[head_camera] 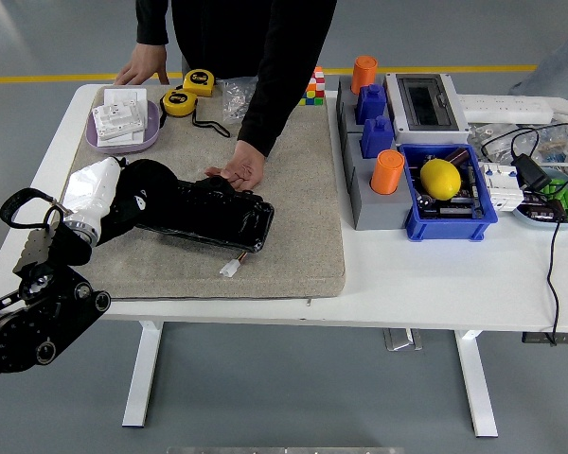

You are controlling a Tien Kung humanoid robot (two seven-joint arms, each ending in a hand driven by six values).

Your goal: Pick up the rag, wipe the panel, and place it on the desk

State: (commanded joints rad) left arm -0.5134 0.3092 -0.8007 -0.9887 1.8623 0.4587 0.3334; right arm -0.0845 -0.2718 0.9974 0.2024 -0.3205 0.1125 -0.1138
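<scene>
The rag [87, 192], black, lies bunched at the left end of the black panel [208, 216] on the grey mat [293, 236], under the left hand [133, 194], whose black fingers curl clenched onto it. A person's hand [239, 171] presses the panel's far edge on the worktop [435, 274].

Single head view only; set high on the robot's side, facing forward and down over the white table [435, 274]; near edge across the lower frame, floor visible beneath; far edge near the top, with a person [256, 57] cut off at upper centre; moderate distance, whole tabletop nearly in frame; no second view for overlap.
</scene>
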